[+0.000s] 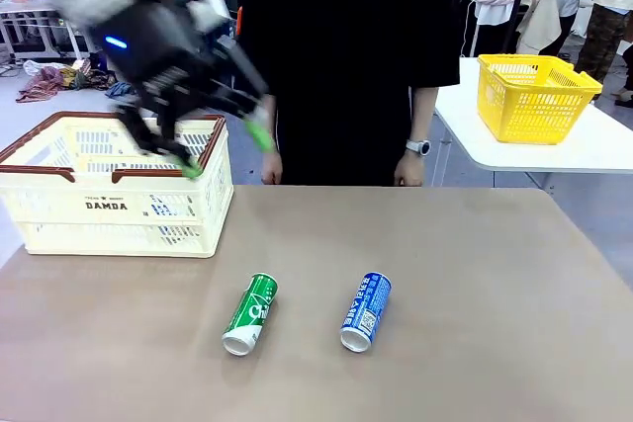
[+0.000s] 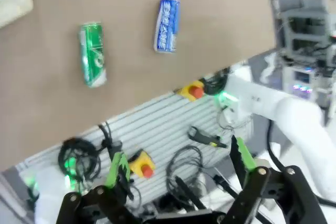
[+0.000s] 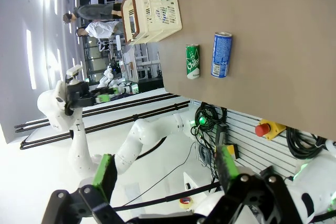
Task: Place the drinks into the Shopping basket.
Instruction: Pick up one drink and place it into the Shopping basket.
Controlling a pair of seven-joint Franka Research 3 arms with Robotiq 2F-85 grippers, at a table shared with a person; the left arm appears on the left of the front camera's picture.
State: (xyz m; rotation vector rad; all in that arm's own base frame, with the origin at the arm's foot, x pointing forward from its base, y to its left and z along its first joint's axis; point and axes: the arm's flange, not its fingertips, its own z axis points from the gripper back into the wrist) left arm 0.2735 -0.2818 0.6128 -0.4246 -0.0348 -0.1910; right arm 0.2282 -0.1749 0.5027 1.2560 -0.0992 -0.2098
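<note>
Hovering my left gripper [image 1: 226,150] high by the right end of the Shopping basket [image 1: 119,207], jaws wide, nothing held. Right gripper [image 3: 165,170] is likewise wide and empty, off the table's near edge. Green can [image 1: 250,314] and blue can [image 1: 366,311] lie on their sides on the table [image 1: 495,274], apart, outside the basket. Risk: a can may roll if one pad touches first. A low descent could clip the basket rim.
</note>
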